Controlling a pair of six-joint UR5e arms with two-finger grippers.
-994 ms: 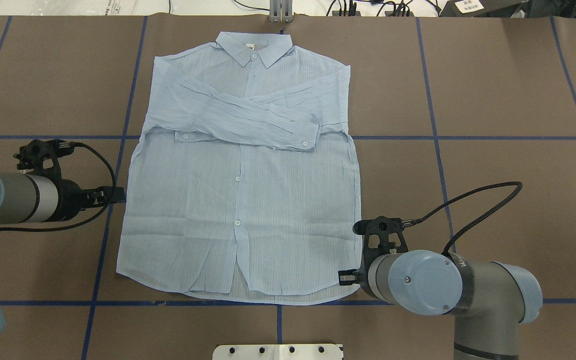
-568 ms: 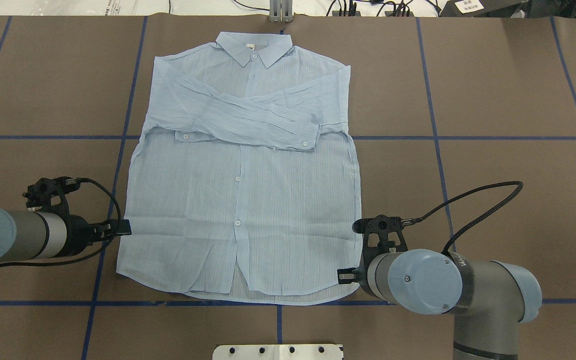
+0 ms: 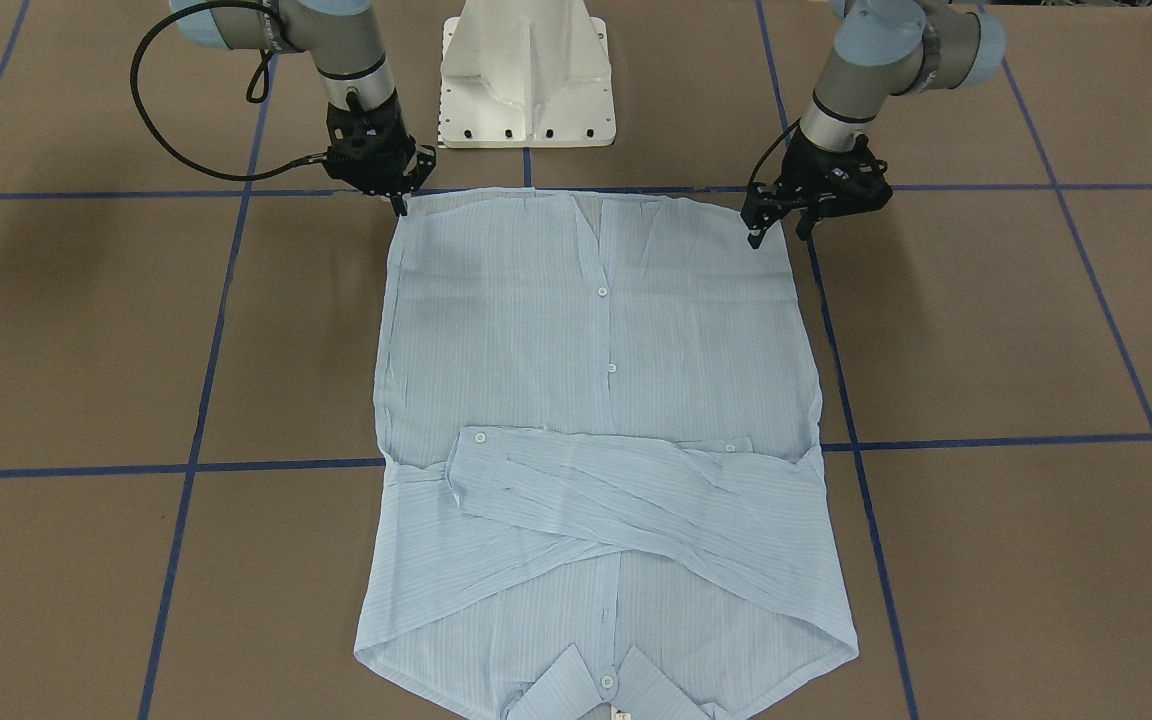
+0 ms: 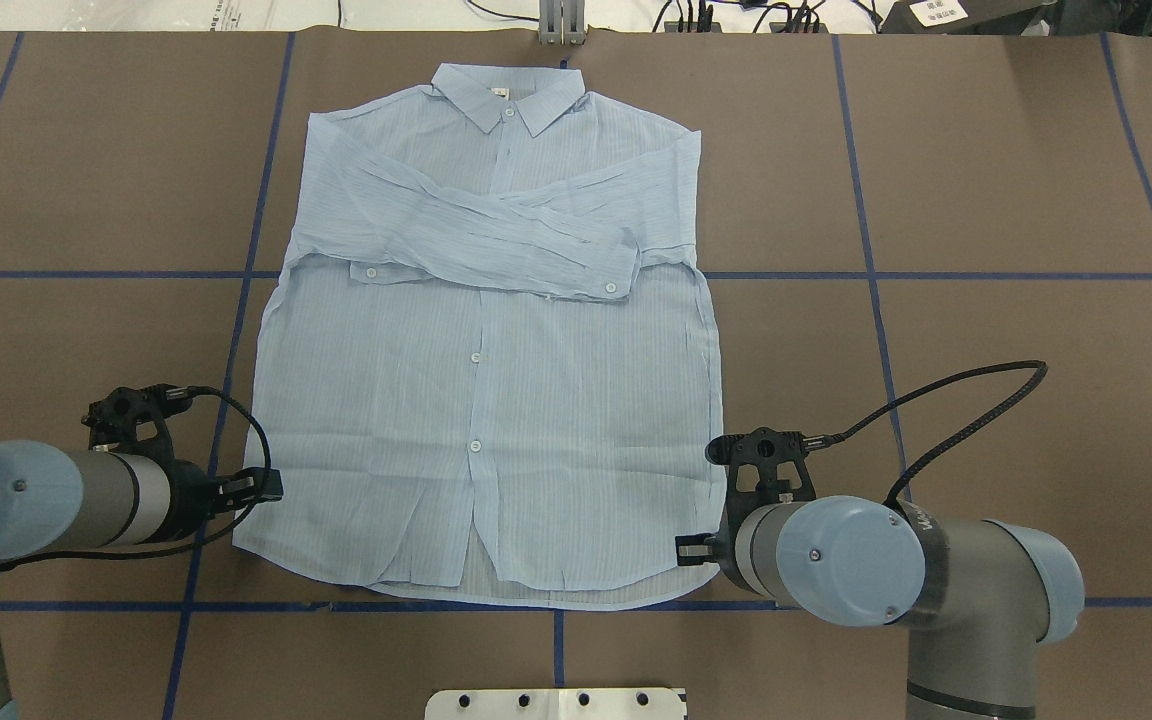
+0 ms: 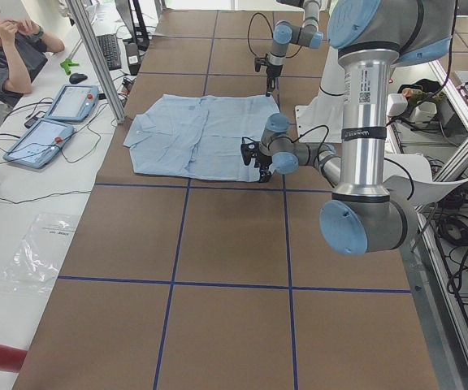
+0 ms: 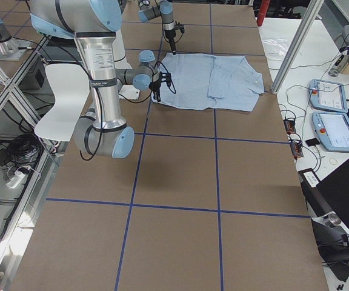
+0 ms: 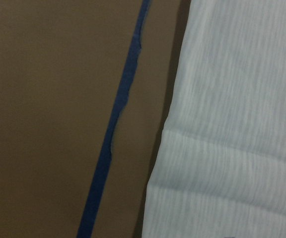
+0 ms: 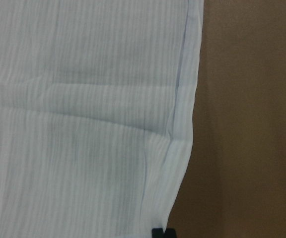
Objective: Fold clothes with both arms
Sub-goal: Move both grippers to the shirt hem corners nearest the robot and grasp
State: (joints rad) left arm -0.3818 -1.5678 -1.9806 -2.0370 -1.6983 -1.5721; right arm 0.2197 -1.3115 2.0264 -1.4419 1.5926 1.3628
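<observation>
While the shirt point(image 4: 496, 400) lies flat and face-up on the brown table point(image 4: 1016, 180), both grippers sit at its hem end.

Overhead view:
- The shirt fills the centre of the frame, with the collar point(image 4: 508, 95) at top centre and the hem point(image 4: 556, 598) toward the bottom.
- Both sleeves point(image 4: 496, 240) are folded across the chest and cross each other in the upper middle of the garment.
- The row of white buttons runs straight down the middle.

Left arm point(image 4: 26, 500):
- It enters from the lower left edge of the overhead view, lying nearly level.
- The left gripper point(image 3: 779, 234) is at the shirt's side edge, a little above the hem corner.
- In the front-facing view its two fingers stand spread apart, one tip over the cloth and the other over bare table.
- Whether it touches the cloth cannot be told.
- In the left wrist view the shirt edge runs down the right half of the frame. A blue tape line point(image 7: 115, 124) lies beside it on the table, apart from the fabric.

Right arm point(image 4: 936, 580):
- It enters from the lower right of the overhead view.
- The right gripper point(image 4: 693, 550) is at the lower right hem corner.
- Its fingers are shut, but whether they are pinching the fabric cannot be told.
- In the right wrist view the shirt fills the left of the frame. A black fingertip point(image 8: 163, 232) shows at the bottom edge, right on the cloth's border.

A white pedestal point(image 3: 526, 75) stands at top centre of the front-facing view, near the hem.
</observation>
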